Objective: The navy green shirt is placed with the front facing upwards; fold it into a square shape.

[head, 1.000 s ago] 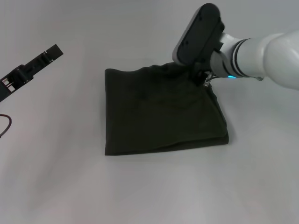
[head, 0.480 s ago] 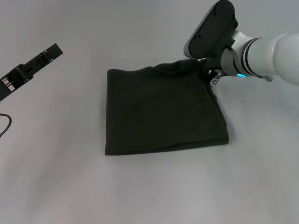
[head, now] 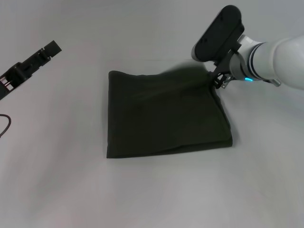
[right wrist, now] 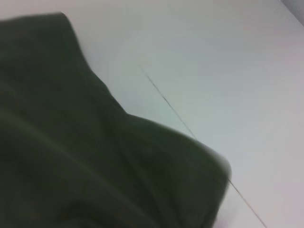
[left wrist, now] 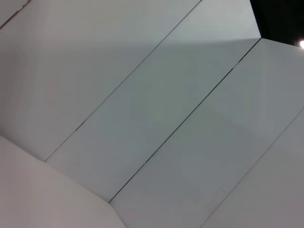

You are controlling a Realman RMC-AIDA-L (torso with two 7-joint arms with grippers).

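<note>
On the white table (head: pixel 156 194), nearest the robot, lies bare surface, then the navy green shirt (head: pixel 166 116) folded into a rough square, flat, near edge running between two near corners, a thicker layered edge along the right side. No lettering or label visible on the shown face. Further back, at the shirt's far right corner, sits the right gripper (head: pixel 219 80); head view shows its tips right at that corner, touching or just over the cloth, but the black wrist housing and white arm cover the fingers, so cannot tell whether they are apart, together or pinching fabric. Shirt extends from that gripper toward the robot and to its left. Right wrist view gives what head view lacks: a close look at the shirt (right wrist: pixel 95 161) as a dark green mass filling most of the picture, one rounded fold edge raised against the table (right wrist: pixel 228 71), a thin seam line crossing the surface; no fingers in that picture. Left gripper (head: pixel 45 53) is well apart from the shirt, off to the far left, raised, dark and slim; its finger state cannot be told. Left wrist view shows only pale panels (left wrist: pixel 156 118) with thin dark seams, no shirt.
</note>
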